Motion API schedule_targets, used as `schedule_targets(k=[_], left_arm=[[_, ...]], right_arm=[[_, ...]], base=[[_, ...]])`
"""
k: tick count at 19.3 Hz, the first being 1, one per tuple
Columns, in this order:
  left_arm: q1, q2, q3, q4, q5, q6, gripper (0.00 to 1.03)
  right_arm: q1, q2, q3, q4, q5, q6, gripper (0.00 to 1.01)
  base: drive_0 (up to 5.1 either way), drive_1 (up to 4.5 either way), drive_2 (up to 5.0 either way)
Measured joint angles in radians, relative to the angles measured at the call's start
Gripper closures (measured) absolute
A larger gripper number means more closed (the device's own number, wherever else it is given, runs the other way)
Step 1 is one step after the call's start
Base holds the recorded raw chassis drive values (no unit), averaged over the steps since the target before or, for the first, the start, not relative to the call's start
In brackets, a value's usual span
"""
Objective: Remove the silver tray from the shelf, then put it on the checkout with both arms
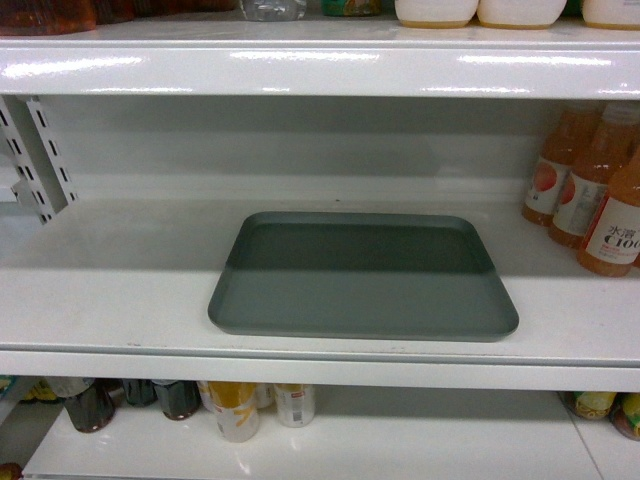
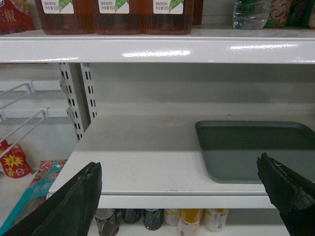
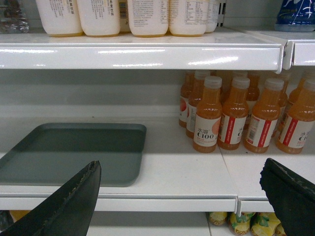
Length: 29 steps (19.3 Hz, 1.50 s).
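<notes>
Grey-green tray (image 1: 363, 285) empty on shelf (image 1: 110, 290), orange bottles (image 3: 236, 115) right, both grippers (image 2: 182, 189) (image 3: 184, 189) spread wide

One flat grey-green rectangular tray (image 1: 362, 275) is lying on the white metal shelf board (image 1: 110, 290). At least eight orange plastic juice bottles (image 3: 207, 115) are standing right of it, some hidden.

Shop, grocery-type aisle. White metal shelf (image 1: 120, 300) boards on slotted uprights (image 2: 74, 98), stocked in rows: orange juice bottles (image 3: 231, 115) with C100 labels, white jugs (image 3: 128, 17), dark brown labelled bottles (image 2: 113, 14), cans and bottles (image 1: 240, 408) on the board below, snack packets (image 2: 15, 160) at left.
</notes>
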State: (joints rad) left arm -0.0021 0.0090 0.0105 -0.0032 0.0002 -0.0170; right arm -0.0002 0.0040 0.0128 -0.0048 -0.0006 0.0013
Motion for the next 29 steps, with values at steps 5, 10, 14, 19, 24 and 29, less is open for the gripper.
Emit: schedule_targets(k=[5, 10, 14, 19, 24, 29], left_arm=[[0.000, 0.000, 0.000, 0.000, 0.000, 0.000, 0.05], [0.000, 0.000, 0.000, 0.000, 0.000, 0.000, 0.05], [0.000, 0.000, 0.000, 0.000, 0.000, 0.000, 0.05], [0.000, 0.000, 0.000, 0.000, 0.000, 0.000, 0.05], [-0.005, 0.005, 0.004, -0.025, -0.018, -0.006, 0.05], [-0.154, 0.775, 0.204, 0.141, -0.229, -0.271, 0.05]], right_arm=[[0.000, 0.000, 0.000, 0.000, 0.000, 0.000, 0.03], [0.000, 0.000, 0.000, 0.000, 0.000, 0.000, 0.03], [0.000, 0.000, 0.000, 0.000, 0.000, 0.000, 0.03], [0.000, 0.000, 0.000, 0.000, 0.000, 0.000, 0.03], [-0.001, 0.001, 0.000, -0.005, -0.003, 0.000, 0.03], [-0.073, 0.665, 0.146, 0.099, -0.352, -0.125, 0.03]], base=[[0.0, 0.00, 0.0], [0.0, 0.00, 0.0], [0.0, 0.00, 0.0], [0.0, 0.00, 0.0], [0.0, 0.00, 0.0], [0.0, 0.00, 0.0]])
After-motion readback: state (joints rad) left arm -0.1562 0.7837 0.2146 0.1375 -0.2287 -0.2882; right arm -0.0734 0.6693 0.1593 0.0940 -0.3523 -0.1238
